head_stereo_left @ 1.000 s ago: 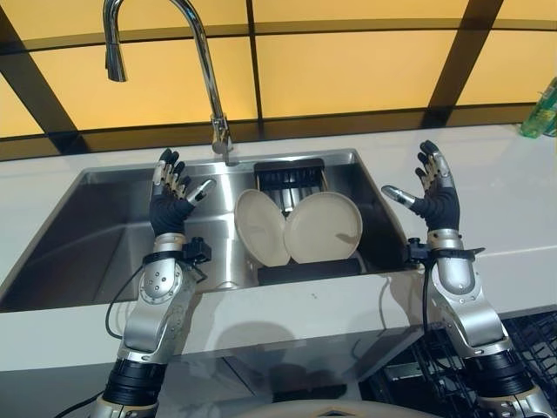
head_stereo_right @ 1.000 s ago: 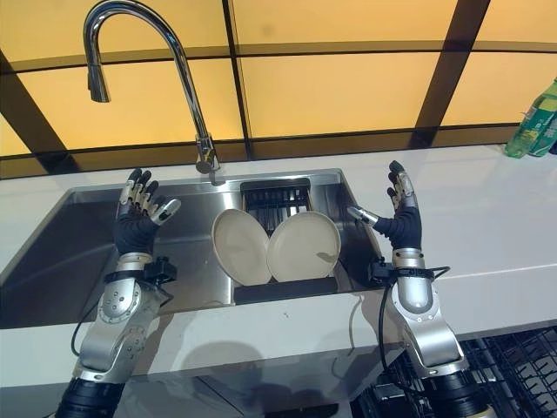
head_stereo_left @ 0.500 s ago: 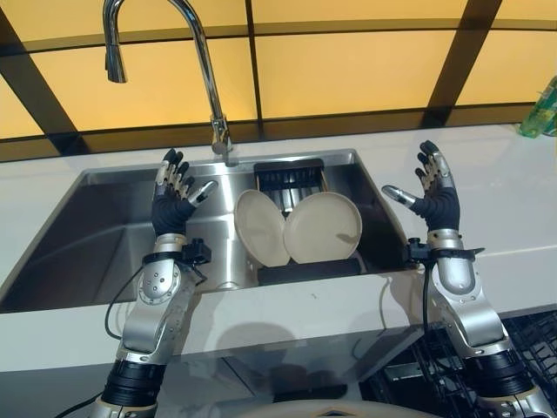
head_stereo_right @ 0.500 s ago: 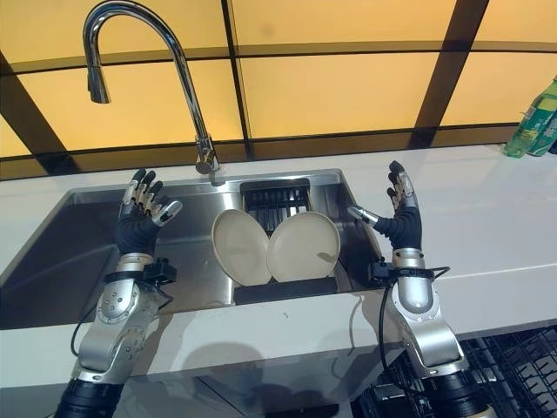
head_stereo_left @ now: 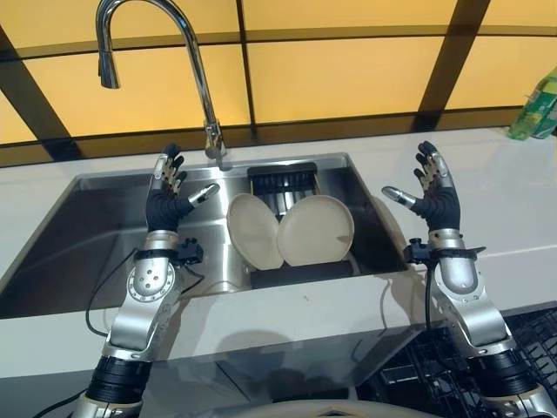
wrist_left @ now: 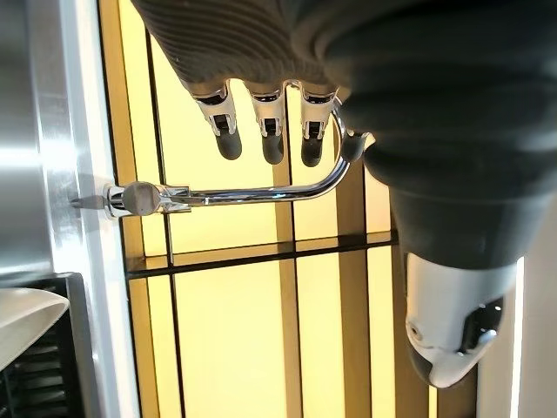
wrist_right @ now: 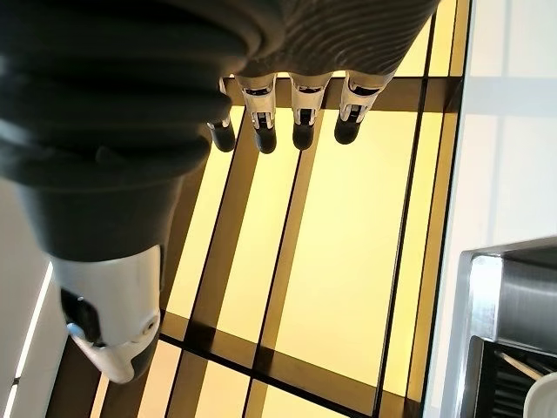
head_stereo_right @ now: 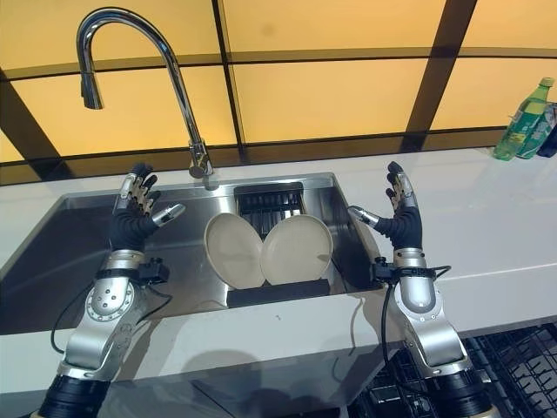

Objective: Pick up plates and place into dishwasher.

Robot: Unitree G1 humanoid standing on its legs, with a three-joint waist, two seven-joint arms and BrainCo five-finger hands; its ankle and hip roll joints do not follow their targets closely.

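Both my hands are raised with fingers straight and spread, holding nothing: my left hand (head_stereo_left: pixel 168 198) hangs over the middle of the sink (head_stereo_left: pixel 78 226), my right hand (head_stereo_left: pixel 432 193) over the counter (head_stereo_left: pixel 505 218) just past the sink's right rim. The two plates (head_stereo_left: pixel 296 231) stand on edge, overlapping, in a dark rack (head_stereo_left: pixel 300 272) at the right end of the sink, below the tap (head_stereo_left: pixel 187 61). I judge the picking up has not begun. Next I should bring a hand down to the nearer plate's rim and pinch it, minding the overlap so the other plate does not tip. The dark wire basket (head_stereo_left: pixel 418 374) below the counter's front edge, by my right arm, is probably the dishwasher rack.
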